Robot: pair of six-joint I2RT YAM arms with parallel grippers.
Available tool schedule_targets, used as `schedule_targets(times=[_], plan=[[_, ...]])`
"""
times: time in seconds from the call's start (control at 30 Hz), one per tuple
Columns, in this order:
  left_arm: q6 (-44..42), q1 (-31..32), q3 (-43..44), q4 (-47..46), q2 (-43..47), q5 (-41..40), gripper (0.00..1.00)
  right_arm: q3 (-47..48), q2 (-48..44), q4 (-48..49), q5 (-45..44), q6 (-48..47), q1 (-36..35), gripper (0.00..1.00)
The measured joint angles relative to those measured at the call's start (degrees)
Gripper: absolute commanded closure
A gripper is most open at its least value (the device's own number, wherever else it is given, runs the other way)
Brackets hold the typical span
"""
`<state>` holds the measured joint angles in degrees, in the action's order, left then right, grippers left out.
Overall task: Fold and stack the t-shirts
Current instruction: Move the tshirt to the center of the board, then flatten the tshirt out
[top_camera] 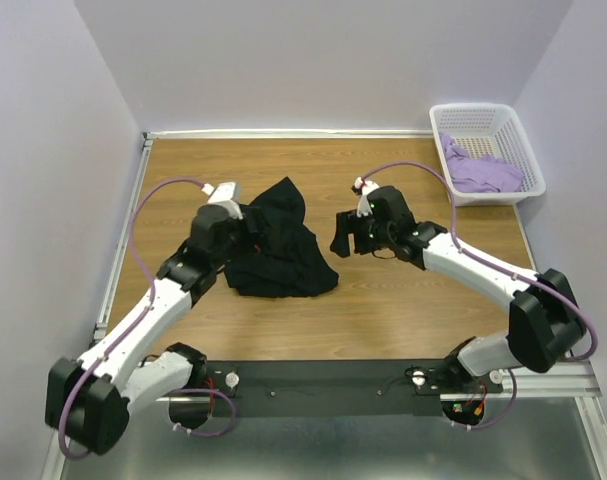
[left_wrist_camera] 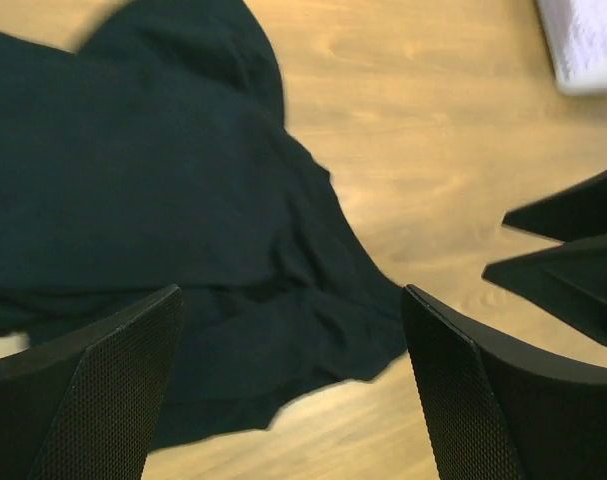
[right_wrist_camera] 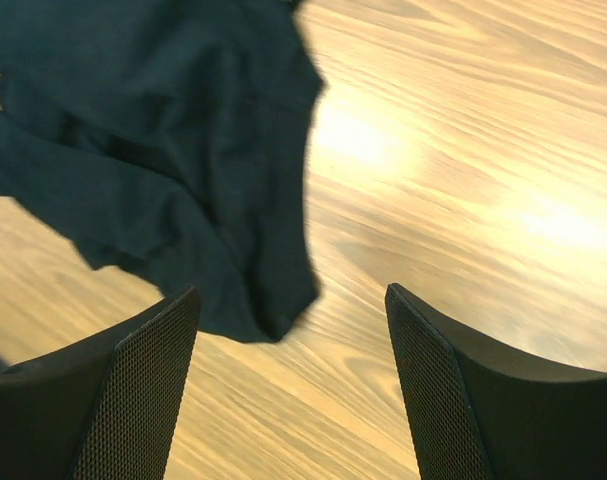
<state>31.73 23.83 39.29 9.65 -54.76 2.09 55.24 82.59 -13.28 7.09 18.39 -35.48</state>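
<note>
Left arm reaches in from the near-left corner. Left pincer (left_wrist_camera: 291, 300) is spread wide and holds nothing. It sits over the left part of the black t-shirt (top_camera: 283, 245); I can't tell if the fingers (left_wrist_camera: 103, 390) touch the cloth.

Black t-shirt lies crumpled, not folded, on the wooden desk (top_camera: 383, 300), left of center. One lobe sticks toward the far side and a wider bunch sits nearer the arms. In the left wrist view, its hem runs out between the fingers onto bare wood.

Right pincer (right_wrist_camera: 292, 292) is just right of the shirt, jaws apart, with a corner of the shirt and wood grain showing between them. In the right wrist view, a dark fold of the shirt ends beside its left-hand finger (right_wrist_camera: 133, 390), apart from it. The right pincer's dark fingertips also show at the right edge of the left wrist view.

Far right corner: white lattice basket (top_camera: 513, 130) with the lavender t-shirt (top_camera: 478, 172) bunched inside, well apart from both arms and the black shirt.
</note>
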Motion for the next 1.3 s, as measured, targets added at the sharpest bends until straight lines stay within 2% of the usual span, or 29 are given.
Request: schedule_targets(times=[0.13,0.33,0.43,0.63,0.8,0.83,0.9,0.93,1.03,1.07,1.3], plan=[[-0.02,6.73,6.47,3.02,-8.79,-2.64,0.05,-3.17,-3.69,0.02,-4.07,-0.33,0.50,0.21],[-5.57,17.94,15.78,9.57,-22.69,-8.11,0.05,-7.91,-9.90,0.15,-10.84,-0.31,1.68,0.22],[-8.79,21.09,17.07,12.28,-27.76,-9.20,0.06,-9.92,-12.13,0.11,-13.07,0.07,2.36,0.22],[-12.52,22.01,19.06,16.09,-35.71,-10.40,0.11,-12.17,-14.82,0.09,-15.06,0.68,2.97,0.23],[-14.25,22.43,20.92,18.18,-40.63,-12.17,0.31,-13.40,-15.69,0.07,-15.21,1.11,2.97,0.23],[-14.25,22.49,21.16,18.47,-41.11,-12.48,0.31,-13.53,-15.72,0.07,-15.21,1.16,2.97,0.23],[-14.53,22.75,21.38,19.02,-42.32,-13.25,0.47,-13.66,-15.76,0.04,-15.21,1.20,2.97,0.23],[-14.84,22.86,21.40,19.34,-42.73,-13.60,0.64,-13.66,-15.76,0.07,-15.19,1.22,2.97,0.23],[-15.02,23.28,21.40,20.31,-43.34,-14.49,0.86,-13.66,-15.74,0.07,-15.17,1.27,2.97,0.23],[-14.82,23.41,21.42,20.50,-43.32,-14.82,0.98,-13.66,-15.74,0.07,-15.15,1.27,2.97,0.23],[-14.60,23.54,27.61,25.90,-40.79,-16.44,1.00,-13.66,-14.34,0.09,-12.68,1.53,2.97,0.23]])
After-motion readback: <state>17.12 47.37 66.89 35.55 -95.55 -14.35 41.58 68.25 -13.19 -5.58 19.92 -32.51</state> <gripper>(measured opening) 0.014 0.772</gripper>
